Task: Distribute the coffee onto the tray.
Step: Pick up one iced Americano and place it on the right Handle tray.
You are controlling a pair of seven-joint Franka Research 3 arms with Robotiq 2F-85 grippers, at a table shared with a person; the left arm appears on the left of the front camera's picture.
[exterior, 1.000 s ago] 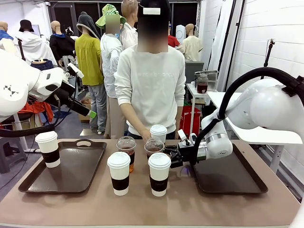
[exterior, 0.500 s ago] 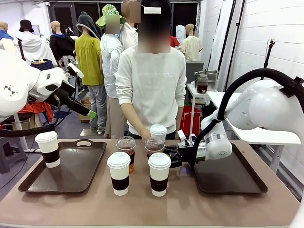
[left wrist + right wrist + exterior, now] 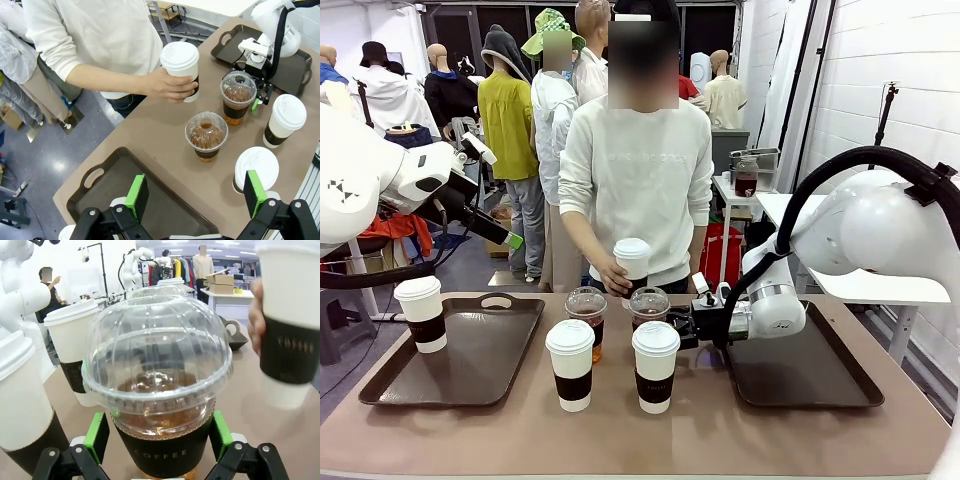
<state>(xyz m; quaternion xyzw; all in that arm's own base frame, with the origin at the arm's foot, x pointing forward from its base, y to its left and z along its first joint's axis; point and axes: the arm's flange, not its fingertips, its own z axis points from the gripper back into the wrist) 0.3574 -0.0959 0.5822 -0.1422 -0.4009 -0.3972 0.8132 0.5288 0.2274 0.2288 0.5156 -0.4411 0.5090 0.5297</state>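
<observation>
Coffee cup [image 3: 157, 355] with domed lid stands upright, lid topmost, inside the spread right hand [image 3: 158, 434].

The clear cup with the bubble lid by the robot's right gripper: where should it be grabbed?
Probably on the dark sleeve around the clear cup, coming in level from the side. The sleeve looks straight and firm; the domed lid is curved and thin, so a grip there might slip. The right gripper stands open, its green pads on either side of that sleeve.
</observation>
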